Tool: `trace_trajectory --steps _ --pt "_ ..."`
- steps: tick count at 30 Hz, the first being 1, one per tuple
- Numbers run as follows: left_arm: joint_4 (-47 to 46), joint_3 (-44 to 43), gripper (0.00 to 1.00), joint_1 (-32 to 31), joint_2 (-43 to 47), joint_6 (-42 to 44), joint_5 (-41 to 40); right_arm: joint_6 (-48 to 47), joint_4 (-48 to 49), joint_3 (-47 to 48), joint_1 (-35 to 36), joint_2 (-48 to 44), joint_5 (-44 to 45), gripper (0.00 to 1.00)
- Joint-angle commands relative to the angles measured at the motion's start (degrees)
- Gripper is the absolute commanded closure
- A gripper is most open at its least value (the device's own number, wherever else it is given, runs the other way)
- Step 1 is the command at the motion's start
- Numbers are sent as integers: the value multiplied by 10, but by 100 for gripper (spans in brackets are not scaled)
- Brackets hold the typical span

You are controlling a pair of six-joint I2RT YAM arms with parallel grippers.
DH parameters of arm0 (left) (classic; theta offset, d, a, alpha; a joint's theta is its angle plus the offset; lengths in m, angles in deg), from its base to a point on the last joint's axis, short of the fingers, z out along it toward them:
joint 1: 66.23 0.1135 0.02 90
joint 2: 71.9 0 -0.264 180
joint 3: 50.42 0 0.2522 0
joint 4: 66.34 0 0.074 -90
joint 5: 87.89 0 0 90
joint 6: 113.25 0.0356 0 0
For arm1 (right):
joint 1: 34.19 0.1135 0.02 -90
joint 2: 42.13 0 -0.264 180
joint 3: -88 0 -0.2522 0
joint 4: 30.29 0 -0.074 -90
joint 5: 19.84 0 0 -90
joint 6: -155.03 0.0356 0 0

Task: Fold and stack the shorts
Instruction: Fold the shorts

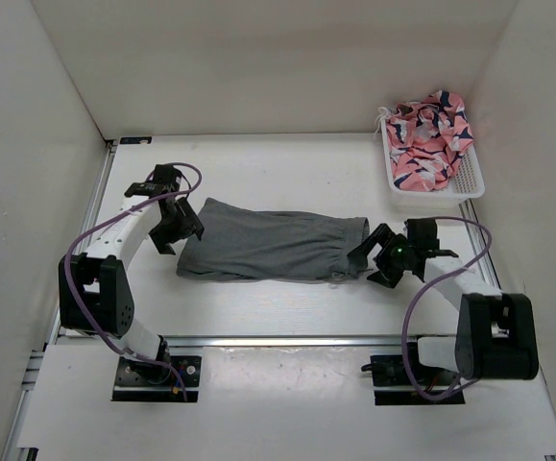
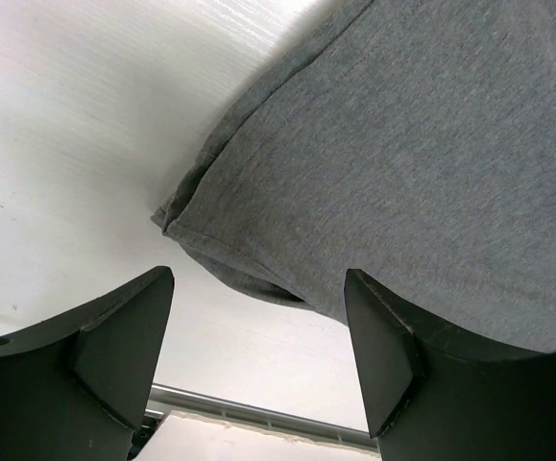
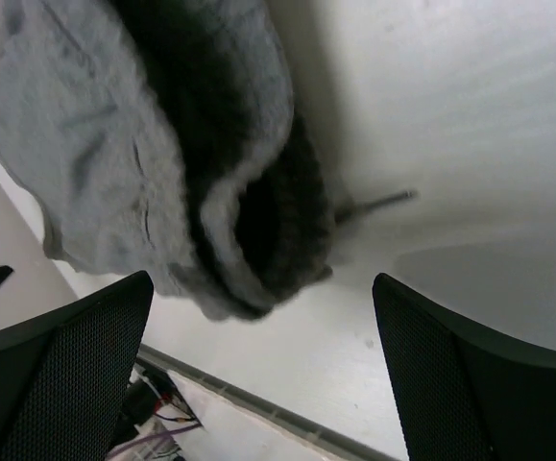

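Observation:
The grey shorts lie flat on the white table, folded into a long strip running left to right. My left gripper is at their left end, open and empty. In the left wrist view the shorts' hem corner lies just beyond the gap of the left gripper. My right gripper is at their right end, open and empty. In the right wrist view the gathered waistband end and a bit of drawstring lie on the table beyond the right gripper.
A white basket stands at the back right and holds a crumpled pink, white and navy patterned garment. White walls enclose the table on the left, back and right. A metal rail runs along the near edge.

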Motion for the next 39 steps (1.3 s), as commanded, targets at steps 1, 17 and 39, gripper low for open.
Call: trace_trajectory --steps 1,17,39 --pt "1 -12 17 0 20 5 -10 37 100 -12 -4 43 -27 0" --pt "6 -12 18 0 3 0 -29 17 113 51 23 162 30 74" --pt "-5 -58 19 38 -48 11 -24 -35 2 149 101 209 156 100"
